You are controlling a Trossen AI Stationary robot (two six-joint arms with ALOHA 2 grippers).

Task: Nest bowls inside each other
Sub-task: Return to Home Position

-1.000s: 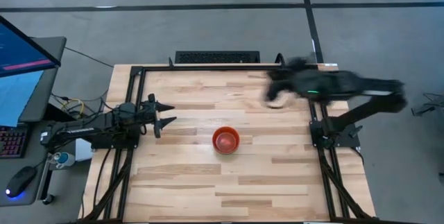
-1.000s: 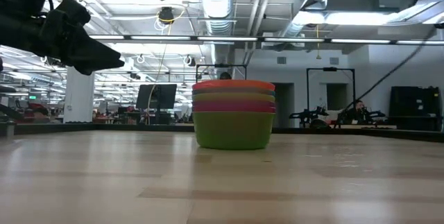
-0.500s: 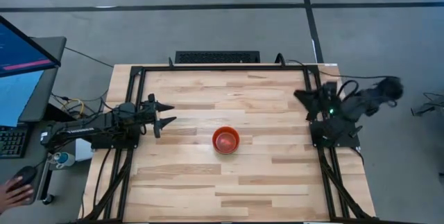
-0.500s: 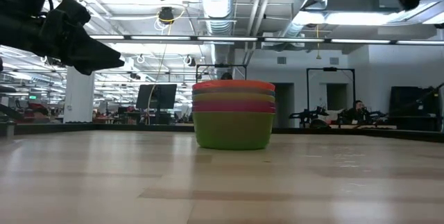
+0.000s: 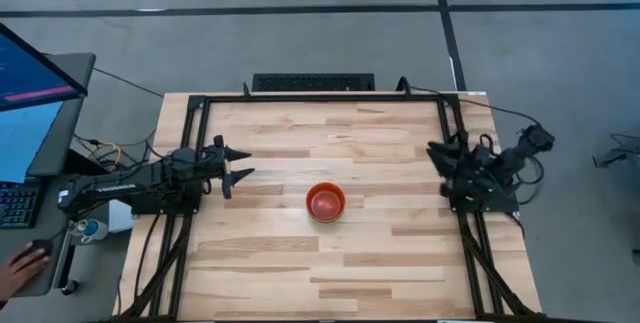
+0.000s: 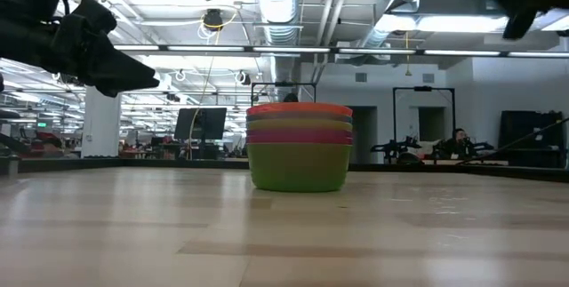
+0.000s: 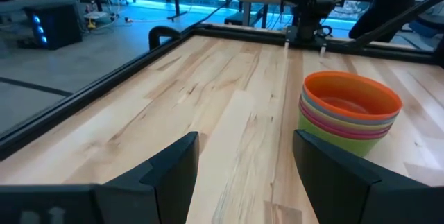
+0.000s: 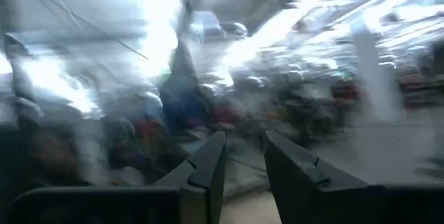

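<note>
Item 1. Person's hand (image 5: 12,271): off the desk (image 5: 400,263), far left, by the keyboard; no part in the work.

Item 2. Left tool (image 5: 243,163): low over the desk's left side, pointing toward the centre; fingers wide apart, empty.

Item 3. Bowls (image 5: 325,203): one nested stack, upright at the desk's centre. Orange-red is on top and green at the bottom. No bowl lies apart from the stack, so the nesting reads as finished.

Item 4. Right tool (image 8: 244,139): its arm is folded over its base at the desk's right edge. Fingers a narrow gap apart, holding nothing.

Relation: the stack stands between the two tools, nearer the left, well apart from both. Parking the right arm should carry it away from the stack, with little risk of a knock.
</note>
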